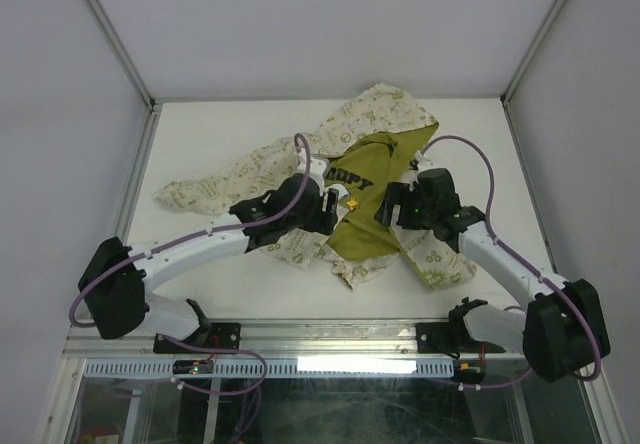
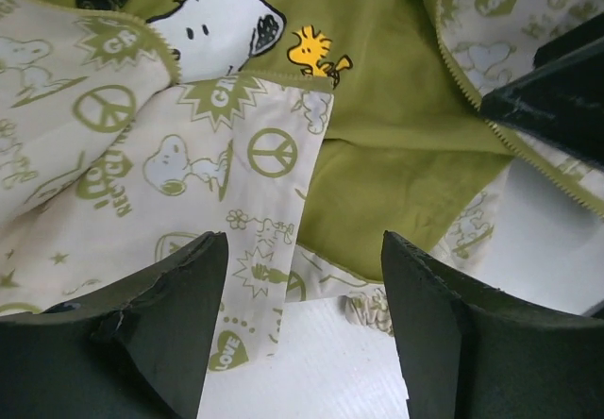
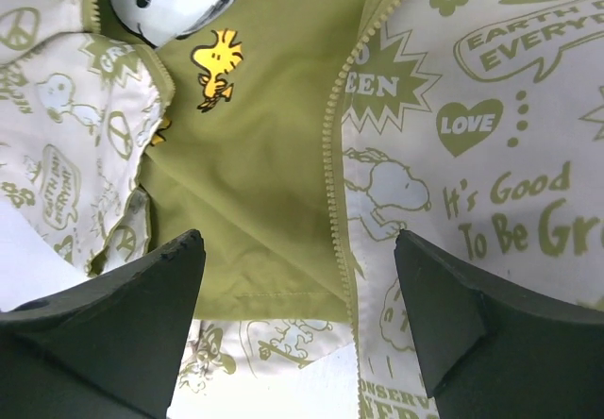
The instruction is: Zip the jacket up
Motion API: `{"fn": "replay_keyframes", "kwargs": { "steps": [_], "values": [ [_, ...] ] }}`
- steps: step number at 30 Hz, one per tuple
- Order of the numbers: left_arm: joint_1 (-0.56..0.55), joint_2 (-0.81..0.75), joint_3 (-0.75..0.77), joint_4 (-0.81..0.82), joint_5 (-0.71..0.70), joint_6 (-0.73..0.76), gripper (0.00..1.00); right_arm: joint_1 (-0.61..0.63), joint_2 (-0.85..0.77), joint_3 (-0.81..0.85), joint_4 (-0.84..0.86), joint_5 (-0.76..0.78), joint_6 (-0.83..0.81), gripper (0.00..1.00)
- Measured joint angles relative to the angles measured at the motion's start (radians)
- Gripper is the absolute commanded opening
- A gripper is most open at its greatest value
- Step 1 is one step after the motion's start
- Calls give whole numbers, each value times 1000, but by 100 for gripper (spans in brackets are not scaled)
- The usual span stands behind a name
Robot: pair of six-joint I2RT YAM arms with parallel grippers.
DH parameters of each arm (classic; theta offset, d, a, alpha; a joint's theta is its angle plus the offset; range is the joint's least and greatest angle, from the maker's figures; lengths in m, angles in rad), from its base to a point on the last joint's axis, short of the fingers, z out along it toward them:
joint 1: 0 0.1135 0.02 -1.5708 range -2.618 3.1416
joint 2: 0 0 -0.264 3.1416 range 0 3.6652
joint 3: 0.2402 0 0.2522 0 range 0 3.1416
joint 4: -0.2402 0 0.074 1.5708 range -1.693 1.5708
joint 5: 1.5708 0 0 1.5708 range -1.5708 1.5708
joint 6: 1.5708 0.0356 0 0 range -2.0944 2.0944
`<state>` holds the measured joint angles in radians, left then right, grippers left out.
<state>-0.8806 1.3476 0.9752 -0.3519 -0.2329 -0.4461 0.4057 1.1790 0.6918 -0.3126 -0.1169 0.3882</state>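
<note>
The small cream fabric jacket with olive-green prints and olive lining [image 1: 372,186] lies unzipped mid-bench on the white bench [image 1: 200,264]. The left arm's fingers [image 2: 179,287] and right arm's fingers [image 3: 453,287] stand apart, empty, over it. Likely step: finding the zip's bottom ends; next, pinch the toothed zip edge [image 3: 332,155] low down

Bright, even light; soft shadows; sharp.

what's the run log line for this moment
jacket: unzipped, lying open | left gripper: open, empty, over jacket | right gripper: open, empty, over zipper teeth
</note>
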Motion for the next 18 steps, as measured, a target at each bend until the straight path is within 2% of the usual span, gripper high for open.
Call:
{"fn": "replay_keyframes", "kwargs": {
  "steps": [7, 12, 18],
  "values": [
    [-87, 199, 42, 57, -70, 137, 66, 0, -137, -41, 19, 54, 19, 88],
    [-116, 320, 78, 91, -137, 229, 59, 0, -187, -70, 23, 106, 42, 89],
    [-121, 413, 111, 134, -220, 298, 47, 0, -203, -93, 23, 138, 63, 89]
  ]
}}
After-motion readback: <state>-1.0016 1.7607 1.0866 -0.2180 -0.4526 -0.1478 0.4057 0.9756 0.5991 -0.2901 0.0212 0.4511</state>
